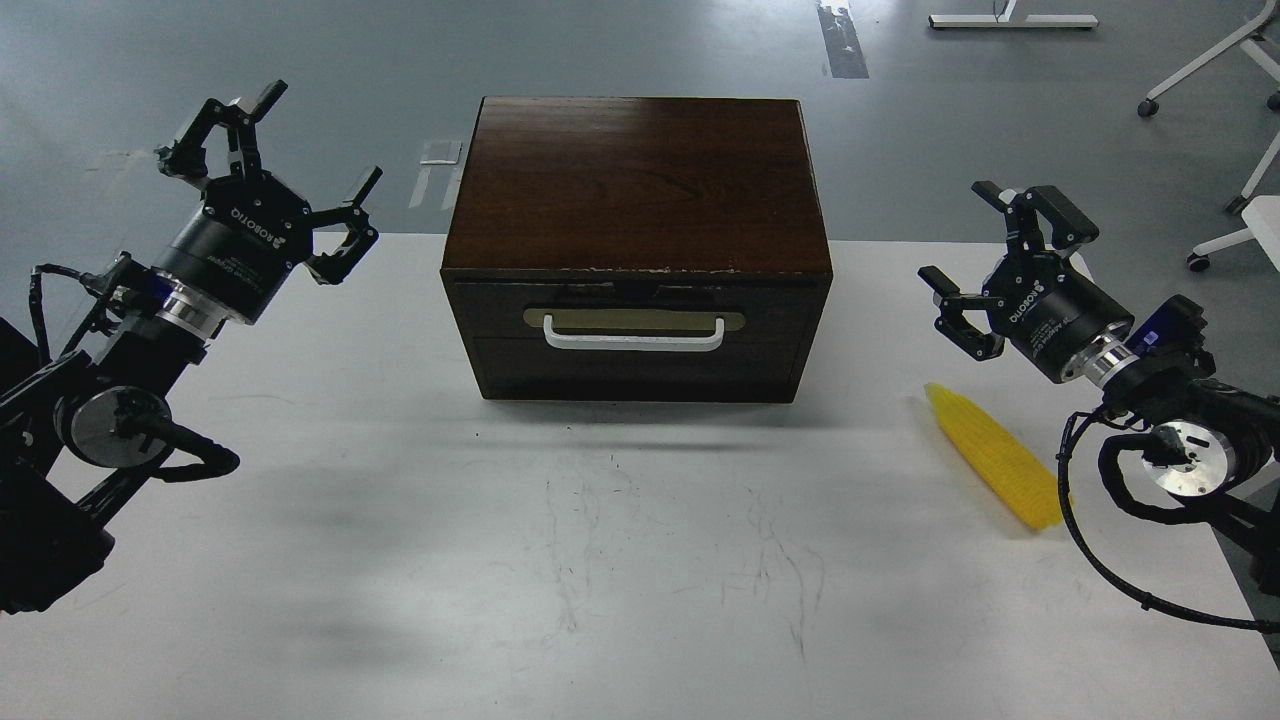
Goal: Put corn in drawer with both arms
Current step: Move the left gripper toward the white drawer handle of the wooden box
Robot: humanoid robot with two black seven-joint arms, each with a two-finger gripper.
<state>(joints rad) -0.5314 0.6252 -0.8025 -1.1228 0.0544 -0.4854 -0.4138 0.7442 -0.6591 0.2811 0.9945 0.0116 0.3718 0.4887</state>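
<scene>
The corn (995, 456), a bright yellow tapered cob, lies on the white table at the right, its tip pointing up-left. The dark brown wooden box stands at the table's back middle; its drawer (635, 338) is closed, with a white bar handle (634, 335) on a tan plate. My left gripper (270, 175) hovers open left of the box, fingers spread, holding nothing. Right of the box, my right gripper (985, 260) is open and empty, above and just behind the corn, apart from it.
The white table (600, 560) spreads in front of the box, with faint scratches. Its back edge runs behind the box, its right edge near the right arm. Chair and stand legs (1215, 70) are on the grey floor beyond.
</scene>
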